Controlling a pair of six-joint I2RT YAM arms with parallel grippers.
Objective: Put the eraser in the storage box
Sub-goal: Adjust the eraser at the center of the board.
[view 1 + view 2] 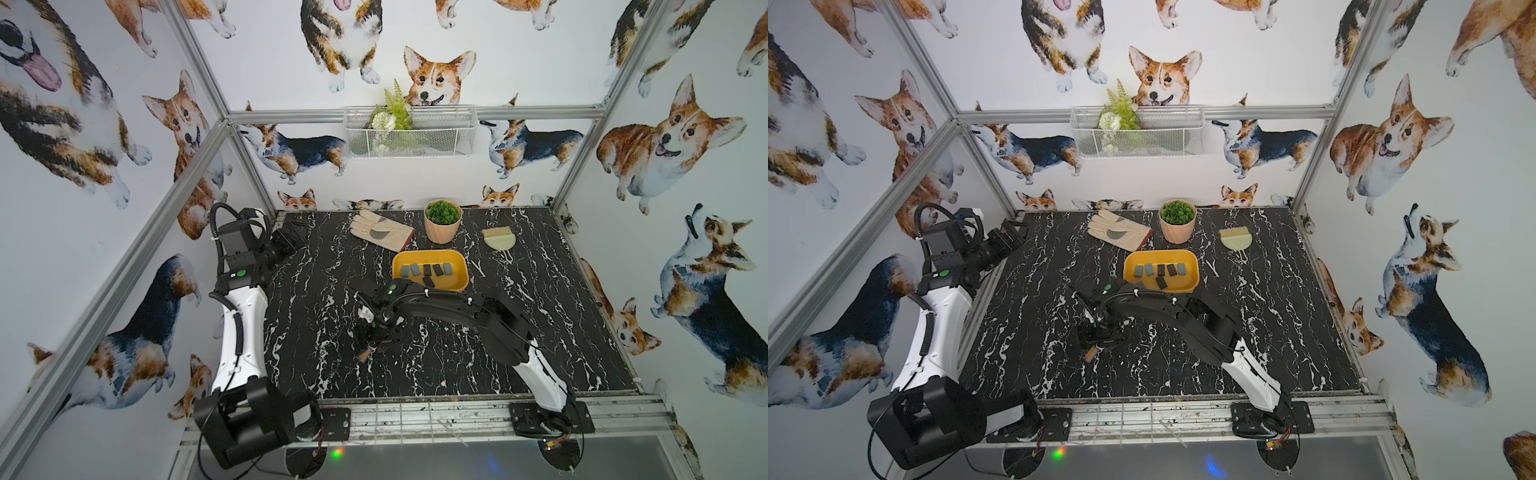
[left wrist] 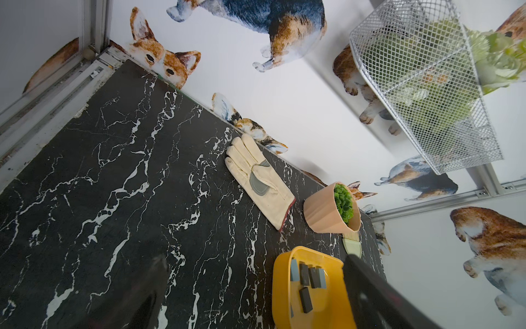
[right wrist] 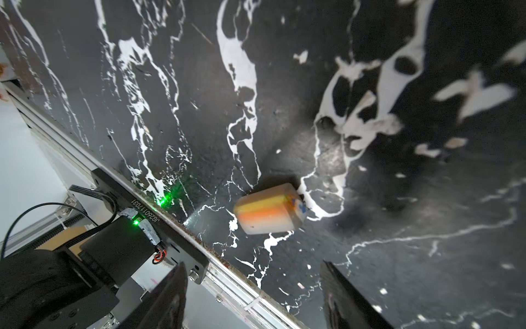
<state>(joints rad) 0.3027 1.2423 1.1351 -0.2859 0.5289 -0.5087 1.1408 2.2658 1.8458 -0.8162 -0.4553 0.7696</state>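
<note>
A cream eraser with an orange stripe (image 3: 270, 209) lies flat on the black marble table; in both top views only its orange end (image 1: 365, 354) (image 1: 1091, 354) shows below the right wrist. My right gripper (image 1: 366, 343) (image 3: 253, 269) hangs just above it, open, with the eraser lying beyond the fingertips and not between them. The storage box (image 1: 457, 266) (image 1: 1187, 262) (image 2: 280, 284), a shallow mustard-yellow tray, sits behind the right arm and holds several dark and grey-blue erasers (image 1: 426, 270). My left gripper (image 1: 296, 232) (image 2: 256, 262) is open and empty at the table's back left corner.
A cream work glove (image 1: 380, 235) lies at the back. A peach plant pot (image 1: 442, 222) stands next to it. A small hand brush (image 1: 498, 239) lies to the right of the pot. A white wire basket with greenery (image 1: 409, 131) hangs on the back wall.
</note>
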